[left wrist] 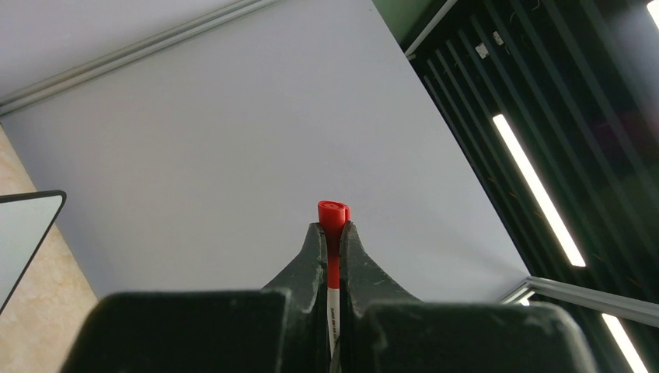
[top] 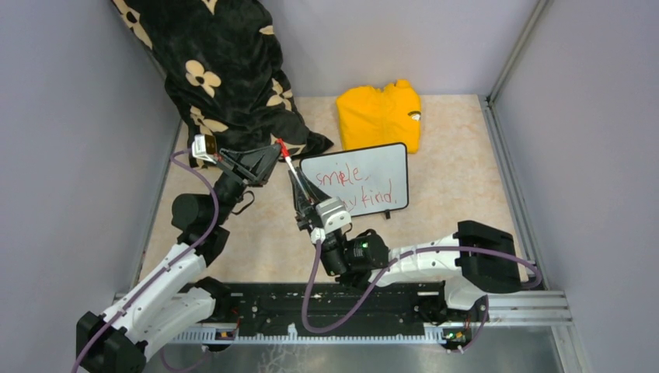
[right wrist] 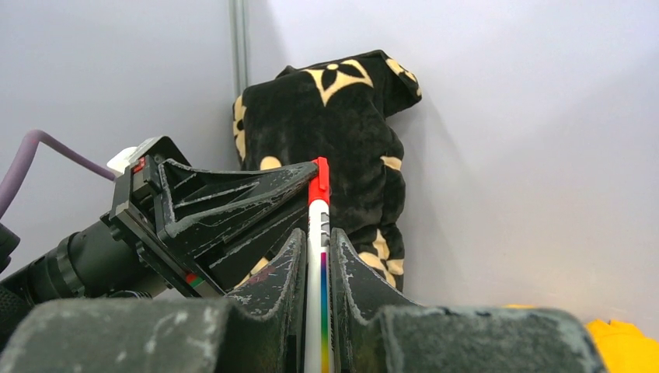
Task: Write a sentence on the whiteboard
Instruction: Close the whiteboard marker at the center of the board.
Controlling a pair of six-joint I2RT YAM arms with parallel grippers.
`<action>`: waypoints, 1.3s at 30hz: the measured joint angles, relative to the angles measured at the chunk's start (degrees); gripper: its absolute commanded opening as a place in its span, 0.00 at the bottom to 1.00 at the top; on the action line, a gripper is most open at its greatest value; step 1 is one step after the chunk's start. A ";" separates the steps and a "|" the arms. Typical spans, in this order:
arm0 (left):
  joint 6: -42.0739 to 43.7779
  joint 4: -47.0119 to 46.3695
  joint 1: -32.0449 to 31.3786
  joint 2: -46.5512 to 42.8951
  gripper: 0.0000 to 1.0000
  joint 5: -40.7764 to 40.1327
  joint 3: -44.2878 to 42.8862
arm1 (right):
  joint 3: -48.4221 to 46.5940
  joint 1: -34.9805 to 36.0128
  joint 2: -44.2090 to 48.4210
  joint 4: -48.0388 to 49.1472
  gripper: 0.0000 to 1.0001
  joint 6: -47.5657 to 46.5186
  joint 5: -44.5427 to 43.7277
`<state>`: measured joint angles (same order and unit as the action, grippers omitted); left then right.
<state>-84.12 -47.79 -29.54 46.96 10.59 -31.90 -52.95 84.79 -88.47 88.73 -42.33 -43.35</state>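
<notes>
Grey walls (top: 70,155) close around a beige marbled tabletop (top: 458,194), with both arms reaching in from the near edge.

The left hand (top: 275,151) is clamped shut on the red cap of a slim marker pen (top: 287,159). In its own wrist view the cap pokes out just past the fingertips, with a strip of the white barrel showing between the fingers below it. The right hand (top: 298,183) is nearly shut as well, its two fingers pinching the pen's white barrel lower down, where a rainbow stripe runs along it. So the pen is held by both hands, cap up and to the left, tilted between the two hands.

Just right of the hands is the whiteboard (top: 392,159), black-rimmed, near the middle of the tabletop. The sentence (top: 353,183) is in red, on two lines: "smile," above, and below it a line ending "kind." whose start is hidden behind the right hand.

Behind the board is a crumpled yellow garment (top: 379,116); the board's far right corner meets its edge from overhead. A black blanket with cream flowers (top: 217,70) is heaped in the far left corner.
</notes>
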 measured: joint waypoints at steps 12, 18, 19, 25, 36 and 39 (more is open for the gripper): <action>1.44 0.13 -1.27 -0.02 0.00 -1.29 0.00 | -0.07 -0.20 -0.13 0.09 0.00 -0.39 0.04; 3.48 -0.24 -4.79 0.46 0.00 -6.16 0.00 | -0.55 -0.22 -0.13 0.20 0.00 -1.01 -0.85; 3.98 -0.31 -5.57 0.48 0.00 -7.15 0.00 | -0.68 -0.22 -0.13 0.22 0.00 -1.07 -0.98; 6.10 -0.92 -9.49 0.48 0.00 -13.14 0.13 | -1.14 -0.22 -0.15 0.26 0.00 -1.44 -1.29; 9.11 -0.92 -12.11 -3.82 0.23 -18.99 2.43 | -1.14 0.07 -0.20 0.02 0.00 -0.20 0.83; 10.73 0.55 -13.16 -6.36 0.45 -17.90 3.63 | -0.02 0.26 0.26 -0.13 0.00 0.52 2.49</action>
<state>-73.38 -47.24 -42.70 40.60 -7.31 -28.27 -52.97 85.06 -88.20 88.60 -41.80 -40.86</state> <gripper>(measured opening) 0.273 0.114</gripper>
